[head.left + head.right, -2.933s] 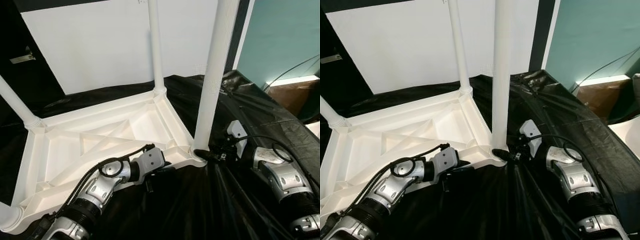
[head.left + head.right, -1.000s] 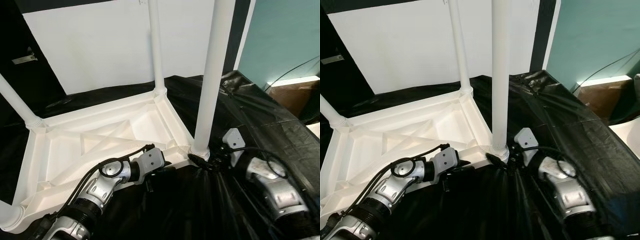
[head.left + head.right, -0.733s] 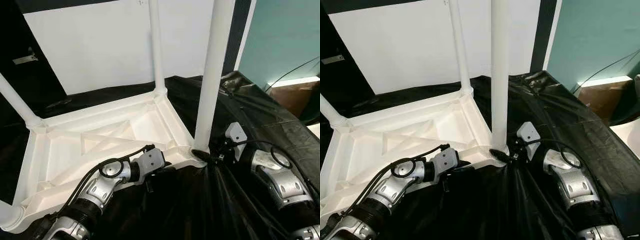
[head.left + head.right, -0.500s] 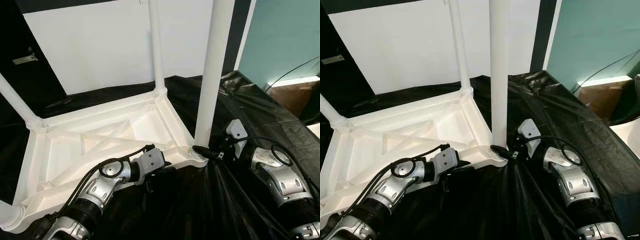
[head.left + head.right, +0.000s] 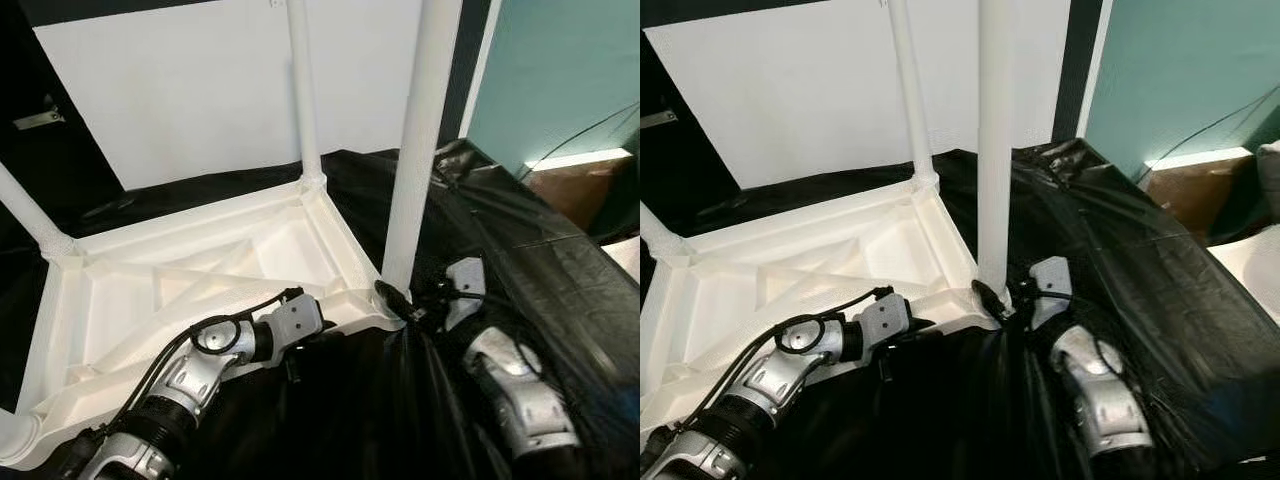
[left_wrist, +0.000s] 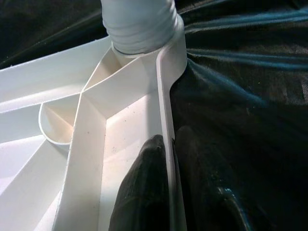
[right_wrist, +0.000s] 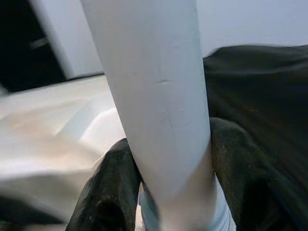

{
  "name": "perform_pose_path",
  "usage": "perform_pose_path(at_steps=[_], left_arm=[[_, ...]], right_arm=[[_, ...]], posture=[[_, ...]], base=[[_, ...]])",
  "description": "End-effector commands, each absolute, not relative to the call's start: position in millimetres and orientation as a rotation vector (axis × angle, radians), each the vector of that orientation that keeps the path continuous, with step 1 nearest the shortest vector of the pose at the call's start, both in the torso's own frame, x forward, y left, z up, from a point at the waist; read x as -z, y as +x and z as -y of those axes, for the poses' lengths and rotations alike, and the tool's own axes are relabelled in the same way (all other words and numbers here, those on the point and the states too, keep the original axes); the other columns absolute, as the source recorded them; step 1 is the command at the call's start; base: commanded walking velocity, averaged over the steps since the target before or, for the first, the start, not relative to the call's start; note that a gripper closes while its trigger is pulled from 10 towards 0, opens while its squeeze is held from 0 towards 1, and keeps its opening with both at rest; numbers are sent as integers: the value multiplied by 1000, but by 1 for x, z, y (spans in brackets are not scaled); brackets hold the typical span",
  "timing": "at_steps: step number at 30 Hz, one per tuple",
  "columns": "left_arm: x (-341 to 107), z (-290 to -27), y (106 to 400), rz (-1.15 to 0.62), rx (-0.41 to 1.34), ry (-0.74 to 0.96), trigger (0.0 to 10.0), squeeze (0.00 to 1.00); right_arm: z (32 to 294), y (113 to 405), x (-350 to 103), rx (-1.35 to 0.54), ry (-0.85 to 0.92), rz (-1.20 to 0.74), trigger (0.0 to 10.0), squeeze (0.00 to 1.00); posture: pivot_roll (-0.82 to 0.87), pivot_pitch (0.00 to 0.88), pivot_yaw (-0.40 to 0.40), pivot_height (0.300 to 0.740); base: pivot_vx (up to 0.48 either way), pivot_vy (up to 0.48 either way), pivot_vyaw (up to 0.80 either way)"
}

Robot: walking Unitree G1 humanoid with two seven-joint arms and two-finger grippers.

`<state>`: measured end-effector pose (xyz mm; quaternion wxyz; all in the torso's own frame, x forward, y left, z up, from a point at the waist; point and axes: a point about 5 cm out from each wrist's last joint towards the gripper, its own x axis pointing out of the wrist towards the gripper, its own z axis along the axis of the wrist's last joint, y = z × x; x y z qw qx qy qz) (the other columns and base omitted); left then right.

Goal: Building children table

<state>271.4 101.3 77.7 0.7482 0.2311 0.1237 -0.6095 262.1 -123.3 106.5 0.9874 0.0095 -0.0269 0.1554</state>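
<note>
the upturned table (image 5: 180, 270) lies on the black-draped surface (image 5: 520, 250). the right end effector (image 5: 992, 293), clamped round the near-right leg (image 5: 415, 150) at its base, has swung round since a moment ago, likely screwing it home. the left end effector (image 6: 168, 159) pinches the rim.

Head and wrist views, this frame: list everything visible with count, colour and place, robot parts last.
Table top: one, white, upside down on the black sheet, ribbed underside facing up.
Table legs: four, white, standing up from the corners; nearest right one, far one, two at the left edge.
Black sheet: one, crinkled, spread under the table.
Wall panel: white, behind.
Teal wall: right background.
Brown box: one, far right.
Left gripper: black fingers pinching the near rim of the table top.
Right gripper: black fingers clasped around the base of the nearest leg.
</note>
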Motion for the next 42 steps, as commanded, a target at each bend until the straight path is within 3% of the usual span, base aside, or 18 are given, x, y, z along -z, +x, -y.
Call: perform_pose_path(at_steps=[1,8,9,18,19,20,21,22,33,34,35,38,40,42], left_arm=[[-19,-109,227,-619,1501,468,10000,0],[-18,-109,226,-622,1505,473,10000,0],[-18,-109,226,-622,1505,473,10000,0],[-18,-108,226,-623,1512,463,10000,0],[-19,-108,225,-622,1528,454,10000,153],[-19,-108,225,-622,1528,454,10000,153],[-19,-108,223,-621,1554,439,10000,796],[-20,-107,221,-619,1574,426,10000,1000],[-32,-108,228,-498,1546,367,10000,1000],[-39,-109,231,-449,1535,326,10000,761],[-49,-110,234,-390,1525,253,10000,0],[-59,-112,235,-335,1519,171,10000,0],[-75,-114,236,-240,1490,25,10000,0],[-75,-114,236,-240,1490,25,10000,0]], right_arm=[[142,265,-98,-121,27,8,0,0],[146,264,-98,-49,3,4,0,0],[145,264,-99,-61,-7,5,9961,0],[139,267,-107,-91,-105,47,10000,0],[140,267,-107,-79,-110,49,10000,0],[140,267,-107,-79,-110,49,10000,0],[140,266,-106,-72,-110,47,10000,0],[139,264,-105,-69,-106,41,10000,0],[140,260,-101,-69,-96,15,10000,0],[141,259,-101,-70,-100,13,10000,0],[144,257,-100,-66,-107,12,10000,0],[146,254,-99,-58,-112,10,10000,0],[149,248,-98,-29,-115,8,10000,0],[149,248,-98,-29,-115,8,10000,0]], posture=[[-22,0,7,740],[-25,0,6,740],[-25,0,6,740],[-28,0,4,740],[-28,0,3,740],[-28,0,3,740],[-30,0,3,740],[-31,0,4,740],[-48,0,9,740],[-50,0,11,740],[-52,0,14,740],[-54,0,16,740],[-59,0,20,740],[-59,0,20,740]], base=[[0,0,0],[0,0,0],[0,0,0],[0,0,0],[0,0,0],[0,0,0],[0,0,0],[0,0,0],[0,0,0],[0,0,0],[0,0,0],[0,0,0],[0,0,0],[0,0,0]])
